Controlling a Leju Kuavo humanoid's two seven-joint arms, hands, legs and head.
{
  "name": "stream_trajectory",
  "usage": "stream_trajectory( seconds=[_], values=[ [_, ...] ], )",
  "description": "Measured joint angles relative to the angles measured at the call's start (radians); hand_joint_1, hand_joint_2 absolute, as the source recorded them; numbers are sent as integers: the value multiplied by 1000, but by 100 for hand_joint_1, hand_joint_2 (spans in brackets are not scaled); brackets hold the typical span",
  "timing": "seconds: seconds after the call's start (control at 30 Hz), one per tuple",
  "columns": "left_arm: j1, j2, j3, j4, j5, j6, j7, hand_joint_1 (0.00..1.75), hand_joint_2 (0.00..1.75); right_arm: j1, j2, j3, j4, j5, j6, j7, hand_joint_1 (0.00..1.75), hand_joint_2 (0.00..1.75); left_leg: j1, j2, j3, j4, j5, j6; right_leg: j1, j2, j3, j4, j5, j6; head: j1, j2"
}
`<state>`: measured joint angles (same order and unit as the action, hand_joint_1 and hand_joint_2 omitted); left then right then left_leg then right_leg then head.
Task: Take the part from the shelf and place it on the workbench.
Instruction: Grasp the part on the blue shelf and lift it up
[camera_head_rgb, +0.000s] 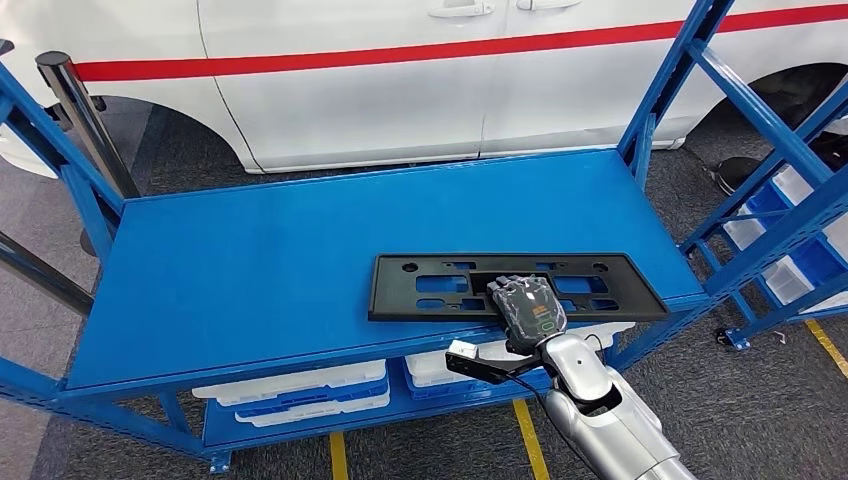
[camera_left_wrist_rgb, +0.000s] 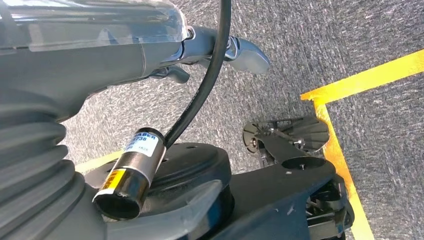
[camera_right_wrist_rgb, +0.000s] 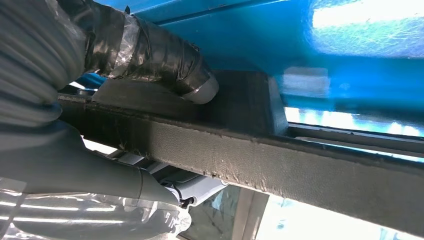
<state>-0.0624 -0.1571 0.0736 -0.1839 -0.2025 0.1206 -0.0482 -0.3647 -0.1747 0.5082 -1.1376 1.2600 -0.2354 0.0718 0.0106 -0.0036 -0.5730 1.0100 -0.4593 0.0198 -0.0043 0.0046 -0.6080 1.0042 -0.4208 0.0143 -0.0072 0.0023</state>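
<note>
The part (camera_head_rgb: 395, 285) is a long flat black plastic frame with several cutouts. It is tilted, its near edge raised off the blue shelf (camera_head_rgb: 260, 260), near the front edge at the right. My right hand (camera_head_rgb: 527, 305) grips the middle of the part's near edge. In the right wrist view a taped finger (camera_right_wrist_rgb: 150, 55) is under the part (camera_right_wrist_rgb: 280, 160) and the grey fingers are on top. My left hand (camera_left_wrist_rgb: 100, 60) hangs over grey carpet, fingers apart, holding nothing.
A white car (camera_head_rgb: 400, 80) with a red stripe stands just behind the shelf. White and blue bins (camera_head_rgb: 300, 390) fill the lower level. Another blue rack (camera_head_rgb: 780, 200) stands at the right, a dark post (camera_head_rgb: 85, 120) at the left. Yellow floor lines (camera_head_rgb: 525, 440) run below.
</note>
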Motion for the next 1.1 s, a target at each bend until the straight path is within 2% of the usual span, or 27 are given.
stream_trajectory(
  seconds=[0.57, 0.77, 0.97, 1.1],
  values=[
    [0, 0, 0, 0, 0, -4, 6, 0, 175, 3, 0, 0, -3, 0, -18, -11, 175, 175, 0, 0, 0, 0, 0, 0, 0, 0, 0, 0, 0, 0, 0, 0],
    [-2, 0, 0, 0, -20, -21, 11, 0, 175, 18, 5, 2, -14, 16, -130, -61, 175, 175, 0, 0, 0, 0, -1, 0, 0, 0, 0, 0, 0, 0, 0, 0],
    [-8, 0, 0, 0, -58, -34, 10, 0, 175, 34, 11, 21, -51, 185, -350, -65, 175, 175, 0, 0, 0, 0, -1, 0, 0, 0, 0, 0, -1, 0, 0, 0],
    [-16, -2, 0, 0, -69, -37, 9, 0, 175, 44, 14, 31, -66, 217, -382, -70, 175, 175, 0, 0, 0, 0, -1, 0, 0, 0, 0, 0, -1, 0, 0, 0]
  ],
)
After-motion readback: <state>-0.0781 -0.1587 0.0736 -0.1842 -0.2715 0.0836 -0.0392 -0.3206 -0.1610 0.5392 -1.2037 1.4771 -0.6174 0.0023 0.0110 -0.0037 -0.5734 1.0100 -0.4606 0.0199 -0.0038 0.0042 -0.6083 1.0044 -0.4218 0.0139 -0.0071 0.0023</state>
